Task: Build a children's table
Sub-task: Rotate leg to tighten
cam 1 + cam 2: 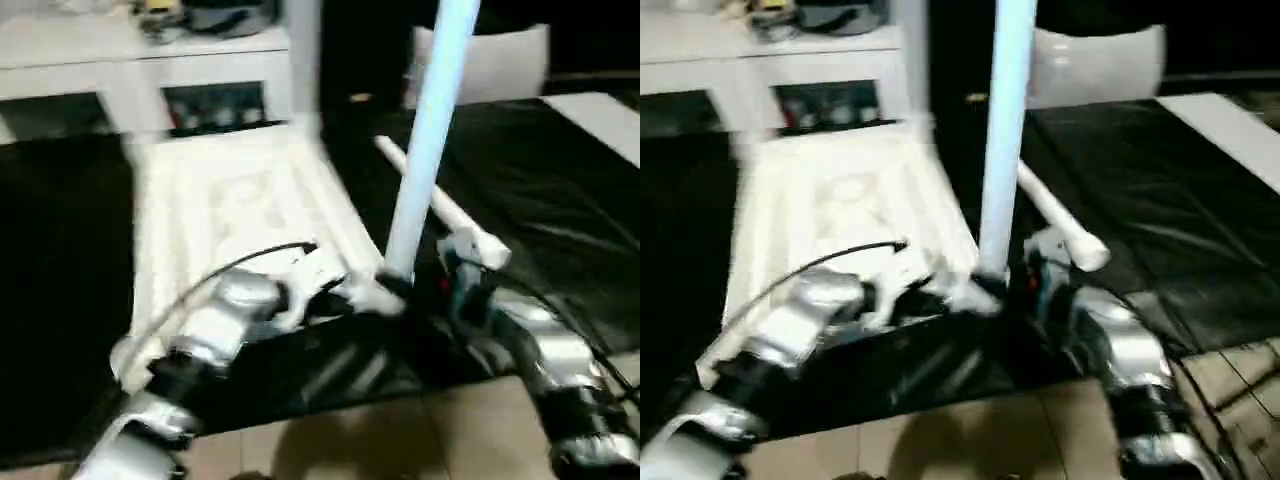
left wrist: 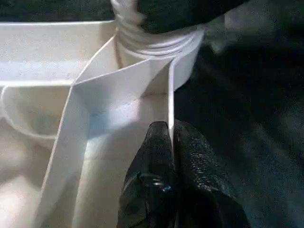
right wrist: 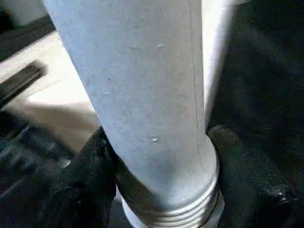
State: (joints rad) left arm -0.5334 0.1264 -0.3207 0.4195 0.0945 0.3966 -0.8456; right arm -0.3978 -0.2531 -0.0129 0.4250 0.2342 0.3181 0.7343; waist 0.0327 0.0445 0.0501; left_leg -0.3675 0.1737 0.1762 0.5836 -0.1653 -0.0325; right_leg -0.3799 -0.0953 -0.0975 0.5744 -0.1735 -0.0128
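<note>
Right pincer (image 3: pixel 156 156) pinching upright leg (image 1: pixel 425 150) at tabletop (image 1: pixel 240 210) corner socket; left pincer (image 2: pixel 172 156) pinching tabletop rim; spare leg (image 1: pixel 440 210) lying beside, cabinet (image 1: pixel 120 80) behind.

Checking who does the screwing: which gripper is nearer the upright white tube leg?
Right. The right gripper clasps the upright white tapered tube leg just above its threaded base. The left gripper pinches the white plastic tabletop's edge wall beside that corner socket.

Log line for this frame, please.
right gripper: shut on leg, upright at corner socket | left gripper: shut on tabletop rim
</note>
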